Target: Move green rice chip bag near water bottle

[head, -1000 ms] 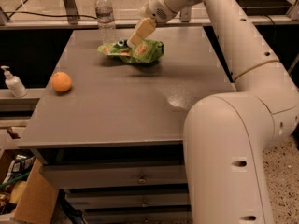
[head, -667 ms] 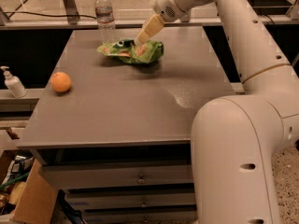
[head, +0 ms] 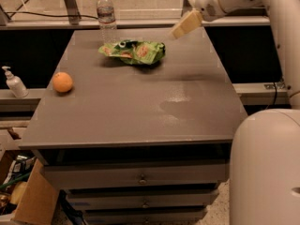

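Observation:
The green rice chip bag [head: 133, 52] lies crumpled on the far middle of the grey table [head: 140, 107], resting free. The water bottle [head: 106, 14] stands upright at the table's far edge, just behind and left of the bag, a short gap away. My gripper [head: 184, 26] hangs in the air above the table's far right part, to the right of the bag and clear of it. It holds nothing.
An orange [head: 62, 82] sits near the table's left edge. A white pump dispenser bottle [head: 14, 82] stands on a ledge left of the table. My white arm and base [head: 267, 168] fill the right side. Drawers are below the tabletop.
My gripper has lifted off the bag and drawn away to the right. The bag stays lying near the bottle.

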Motion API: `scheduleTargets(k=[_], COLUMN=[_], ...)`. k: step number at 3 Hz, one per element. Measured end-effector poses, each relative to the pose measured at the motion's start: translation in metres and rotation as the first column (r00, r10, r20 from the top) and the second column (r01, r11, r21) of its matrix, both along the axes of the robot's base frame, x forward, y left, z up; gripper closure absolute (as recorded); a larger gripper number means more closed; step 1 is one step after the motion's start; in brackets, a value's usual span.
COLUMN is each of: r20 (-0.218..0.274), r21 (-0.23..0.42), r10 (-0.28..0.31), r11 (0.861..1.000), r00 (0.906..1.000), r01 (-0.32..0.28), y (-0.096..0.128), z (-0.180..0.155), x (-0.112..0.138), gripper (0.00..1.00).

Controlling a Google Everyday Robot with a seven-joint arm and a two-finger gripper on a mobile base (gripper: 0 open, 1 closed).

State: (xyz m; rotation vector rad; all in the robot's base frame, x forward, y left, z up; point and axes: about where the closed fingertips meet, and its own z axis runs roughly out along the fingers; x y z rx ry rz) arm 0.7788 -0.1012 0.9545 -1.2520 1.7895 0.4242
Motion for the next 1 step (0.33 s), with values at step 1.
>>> scheduleTargets(k=[1], r20=[-0.001], r21=[0.002], r10=[-0.019], r11=[1.0], r00=[0.9998], r01=[0.019], y=[-0.0134], z=[-0.0008], x=[-0.0014], gripper=[0.0])
